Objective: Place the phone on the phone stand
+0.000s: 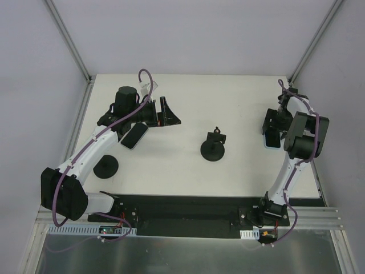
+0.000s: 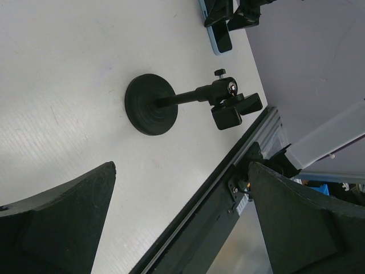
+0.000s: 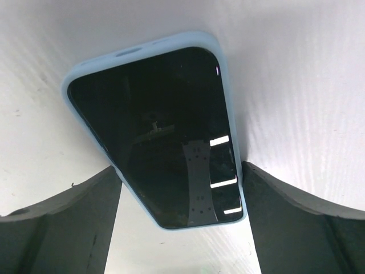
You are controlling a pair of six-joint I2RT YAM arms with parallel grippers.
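The phone [image 1: 134,136], with a black screen and a thin white rim, lies flat at the table's back left, right beside my left wrist. My left gripper [image 1: 170,114] is open and empty, to the right of the phone and pointing at the phone stand [image 1: 213,147]. In the left wrist view the stand [image 2: 151,104] shows its disc base, post and empty clamp, far beyond the gripper [image 2: 181,165]. My right gripper [image 1: 272,128] is at a light-blue-cased phone [image 3: 154,131] lying on the table. Its fingers [image 3: 268,200] touch both long edges of that phone.
A second black disc [image 1: 106,166] sits near the left arm's elbow. A black base plate [image 1: 182,208] runs along the near edge. The light-blue-cased phone [image 1: 272,140] lies near the table's right edge. Grey walls close the back and sides.
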